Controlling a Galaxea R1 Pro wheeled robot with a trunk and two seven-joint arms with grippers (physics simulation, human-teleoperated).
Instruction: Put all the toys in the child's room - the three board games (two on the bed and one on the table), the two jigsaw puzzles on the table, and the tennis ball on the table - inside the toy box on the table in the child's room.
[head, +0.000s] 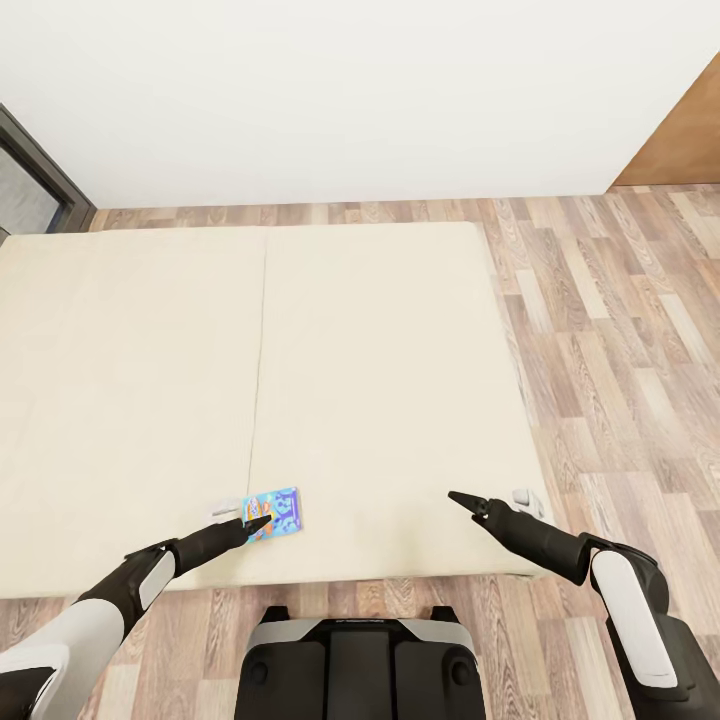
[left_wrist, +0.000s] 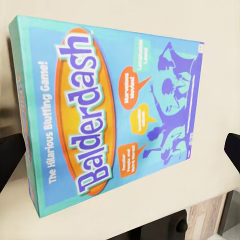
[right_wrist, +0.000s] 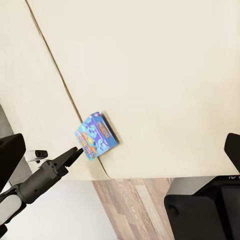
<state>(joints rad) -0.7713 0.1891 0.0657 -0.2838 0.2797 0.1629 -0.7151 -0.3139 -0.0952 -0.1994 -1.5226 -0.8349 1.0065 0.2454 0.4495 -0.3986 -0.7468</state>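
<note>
A: Where's the game?
B: The blue game (head: 274, 513) lies flat on the bed (head: 380, 400), near its front edge at about 7 o'clock in the head view, across the mattress seam. Its lid reads "Balderdash" (left_wrist: 107, 117).
A: And the left gripper (head: 256, 520)?
B: Right at the box; its tips overlap the box's near-left corner. Jaws spread wide either side, nothing held.
A: The right gripper (head: 462, 499)?
B: At 5 o'clock over the mattress, empty, well apart from the box; how far it's open I can't tell

A small blue board game (head: 274, 513) lies on the bed (head: 380, 400).
</note>
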